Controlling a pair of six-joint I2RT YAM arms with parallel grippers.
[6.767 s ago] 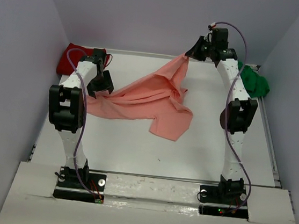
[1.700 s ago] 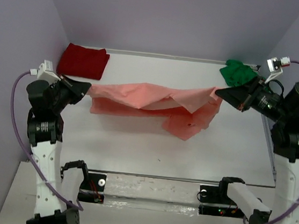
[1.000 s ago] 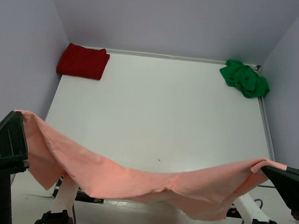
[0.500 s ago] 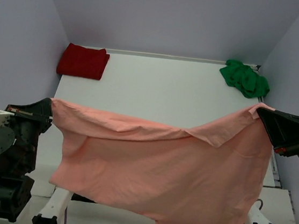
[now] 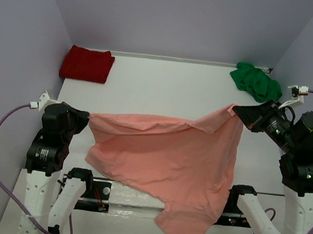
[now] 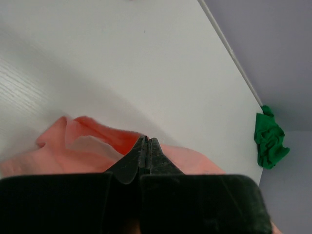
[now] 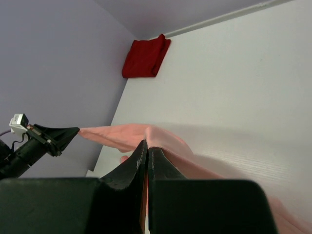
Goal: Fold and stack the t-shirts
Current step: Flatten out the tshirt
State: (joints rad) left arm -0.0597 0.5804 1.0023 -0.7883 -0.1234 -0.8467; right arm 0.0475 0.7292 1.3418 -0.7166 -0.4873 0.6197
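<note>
Lowered away from the camera since half a second before, the salmon-pink t-shirt point(image 5: 165, 163) hung spread over the table's point(image 5: 165, 90) 6 o'clock edge, left gripper point(image 5: 85, 121) at 9 o'clock and right gripper point(image 5: 242, 112) at 3 each pinched shut on a corner, so laying it flat looked next, calling for an even descent.

No text, label, brand or number can be read in any view: not on the salmon-pink cloth t-shirt point(image 5: 162, 163), nor on the white desk point(image 5: 165, 90).
</note>
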